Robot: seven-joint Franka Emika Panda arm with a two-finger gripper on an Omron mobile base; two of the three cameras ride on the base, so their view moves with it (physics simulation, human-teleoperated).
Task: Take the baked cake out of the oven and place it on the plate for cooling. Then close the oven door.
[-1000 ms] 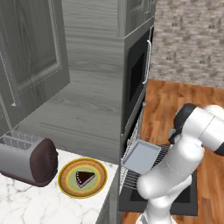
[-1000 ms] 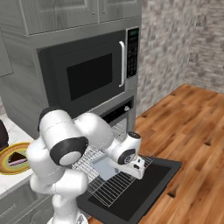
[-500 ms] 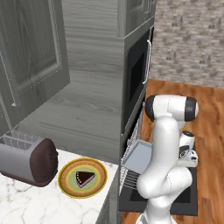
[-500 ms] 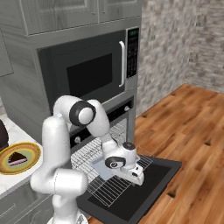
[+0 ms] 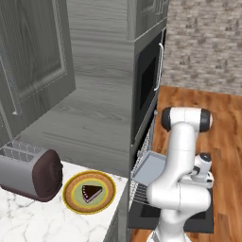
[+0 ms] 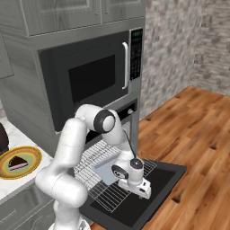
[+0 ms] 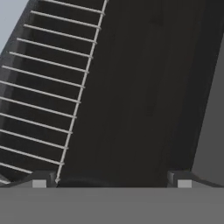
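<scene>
Since the cake (image 5: 91, 191) already sits on the plate (image 5: 74, 198), a dark wedge resting on the pale green centre with the plate's yellow rim all round it, what looks to be left of the task is shutting the oven door (image 6: 155, 193). That door lies folded down flat, a wide black panel just above the wooden floor (image 6: 202, 148), with the wire rack (image 6: 105, 186) drawn out over its inner part and a flat grey baking tray (image 5: 150, 169) lying on the rack.

Hanging low over the door's outer part, past the rack's front edge, the end effector (image 6: 143, 192) points down at the panel. Its two fingers stand spread wide apart with nothing between them; in the hand view the dark fingertips (image 7: 40, 179) rise at the bottom with the black door surface and the rack's thin bars beyond them. So the door lies directly beneath and in front of the end effector, and its long axis runs side to side across the oven (image 6: 130, 112) front. As I judge it, the free edge with the handle is on the far side from the oven cavity, and the lift would have to start under that edge; the handle itself I cannot make out. The rack and tray stick out over the door and may have to go back in first.

On the white marble tabletop (image 5: 28, 222), well apart from the arm, the plate sits just beside a toaster (image 5: 30, 172). Above the oven is a black microwave (image 6: 92, 76) set in grey cabinets, with a brick wall (image 6: 179, 45) behind.
</scene>
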